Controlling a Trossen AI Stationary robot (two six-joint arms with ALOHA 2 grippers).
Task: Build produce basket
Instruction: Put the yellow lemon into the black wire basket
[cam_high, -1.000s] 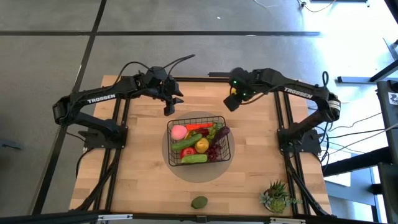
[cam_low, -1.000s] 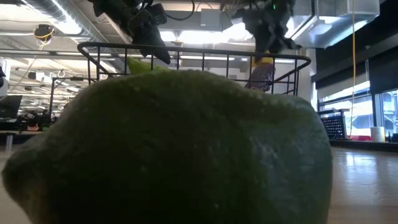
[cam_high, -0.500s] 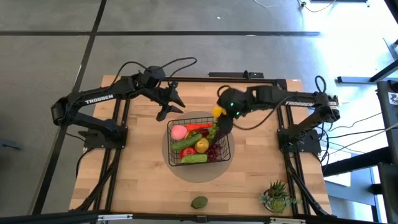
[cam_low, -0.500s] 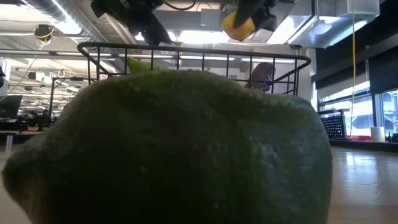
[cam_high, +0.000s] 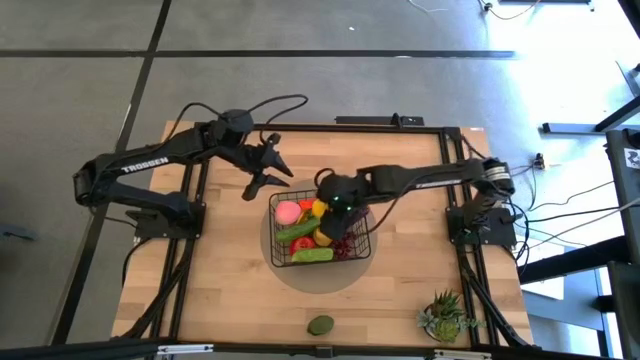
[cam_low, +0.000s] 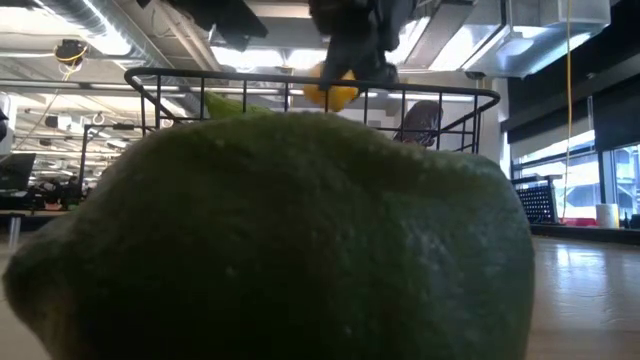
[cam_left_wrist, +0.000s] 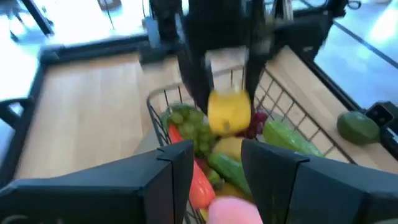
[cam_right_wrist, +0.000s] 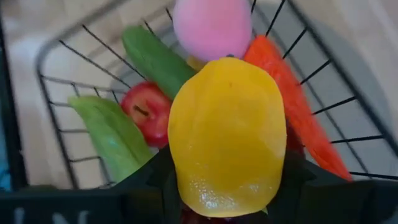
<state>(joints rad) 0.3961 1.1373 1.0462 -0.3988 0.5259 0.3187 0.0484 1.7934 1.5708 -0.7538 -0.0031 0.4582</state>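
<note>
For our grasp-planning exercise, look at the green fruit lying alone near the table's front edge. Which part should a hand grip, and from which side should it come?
Grip the green fruit across its narrower middle, coming straight down from above. It lies free on the table, rounded and slightly longer than wide, so fingers closing across the short axis would likely seat best.

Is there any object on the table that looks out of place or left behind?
Yes. One round green fruit lies alone on the wooden table near its front edge, apart from the black wire-mesh basket that holds the other produce. The right claw holds a yellow bell pepper over the basket.
</note>
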